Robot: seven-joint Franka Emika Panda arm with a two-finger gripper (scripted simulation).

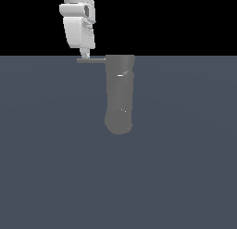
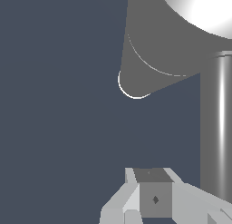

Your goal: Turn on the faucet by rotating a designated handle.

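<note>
The handle (image 1: 91, 60), a thin grey rod, sticks sideways from the top of the faucet (image 1: 120, 96) toward the exterior view's left. The claw (image 1: 85, 54) hangs just above the rod's outer end (whether touching, I cannot tell); its opening is unclear.

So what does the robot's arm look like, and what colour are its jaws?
The arm is white, chunky and rounded, with grey shading and a dark slot near the wrist. The gripper narrows to thin pale grey jaws. In the wrist view it looks blocky, with a darker grey square bearing a small diamond mark. No cables show.
</note>
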